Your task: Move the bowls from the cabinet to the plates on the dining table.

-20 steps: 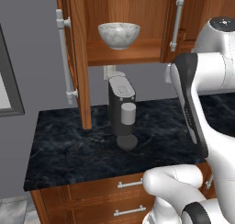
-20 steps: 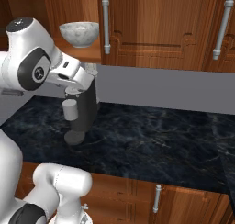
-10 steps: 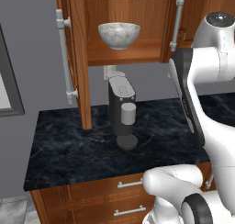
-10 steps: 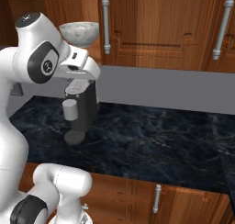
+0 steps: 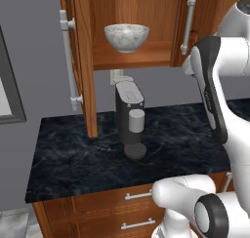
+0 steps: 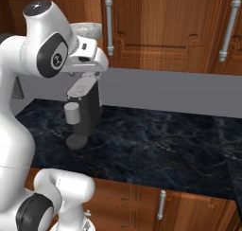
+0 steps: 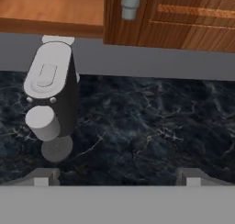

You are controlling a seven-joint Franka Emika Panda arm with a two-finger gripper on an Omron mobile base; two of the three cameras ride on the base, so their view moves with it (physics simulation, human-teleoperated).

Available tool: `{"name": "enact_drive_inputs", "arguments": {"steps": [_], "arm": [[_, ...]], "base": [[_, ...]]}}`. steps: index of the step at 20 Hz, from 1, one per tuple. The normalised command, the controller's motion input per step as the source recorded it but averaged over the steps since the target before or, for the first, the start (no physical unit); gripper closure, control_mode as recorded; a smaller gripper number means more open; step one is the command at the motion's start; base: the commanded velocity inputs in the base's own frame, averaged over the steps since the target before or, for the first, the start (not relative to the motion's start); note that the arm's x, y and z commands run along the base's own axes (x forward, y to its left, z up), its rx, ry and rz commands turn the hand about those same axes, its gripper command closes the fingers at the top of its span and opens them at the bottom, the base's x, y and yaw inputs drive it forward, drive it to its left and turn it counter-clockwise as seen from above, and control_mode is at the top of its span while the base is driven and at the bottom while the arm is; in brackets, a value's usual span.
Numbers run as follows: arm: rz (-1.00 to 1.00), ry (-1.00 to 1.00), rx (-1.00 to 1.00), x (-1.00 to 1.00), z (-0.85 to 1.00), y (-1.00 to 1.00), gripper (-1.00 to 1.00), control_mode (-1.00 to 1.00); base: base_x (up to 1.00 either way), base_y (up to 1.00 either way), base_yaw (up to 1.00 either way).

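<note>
A white-grey marbled bowl (image 5: 127, 37) stands on the wooden shelf of the open cabinet (image 5: 132, 55). In the right base view its rim (image 6: 91, 27) peeks out behind my hand (image 6: 88, 56), which hangs just below and in front of the shelf. My gripper (image 7: 117, 177) is open, its tips wide apart with nothing between them. It points down at the black marble counter (image 7: 147, 122), well below the bowl. The plates and the dining table are out of view.
A dark coffee machine (image 5: 131, 116) stands on the counter under the shelf, left of the gripper in the hand view (image 7: 50, 99). The cabinet's left door (image 5: 78, 61) stands open. Shut doors with bar handles (image 6: 109, 24) run to the right. Drawers (image 5: 139, 195) sit below.
My arm has lifted the hand from beside the coffee machine up to just under the cabinet shelf. The bowl has not moved and the gripper has stayed open.
</note>
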Motion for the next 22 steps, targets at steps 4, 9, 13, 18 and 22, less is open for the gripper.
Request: {"name": "enact_drive_inputs", "arguments": {"steps": [4,9,13,18,22], "arm": [[0.04,-0.08,0.0,0.03,0.16,-0.16,-1.0,-1.0],[0.0,-0.15,0.0,0.0,0.18,-0.03,-1.0,-1.0],[0.0,-0.15,0.0,0.0,0.06,0.0,-1.0,-1.0],[0.0,-0.17,0.0,0.02,0.12,0.0,-1.0,-1.0],[0.0,-0.12,0.0,0.03,0.17,0.0,-1.0,-1.0]], "base": [[0.0,0.0,0.0],[0.0,0.0,0.0],[0.0,0.0,0.0],[0.0,0.0,0.0],[0.0,0.0,0.0]]}}
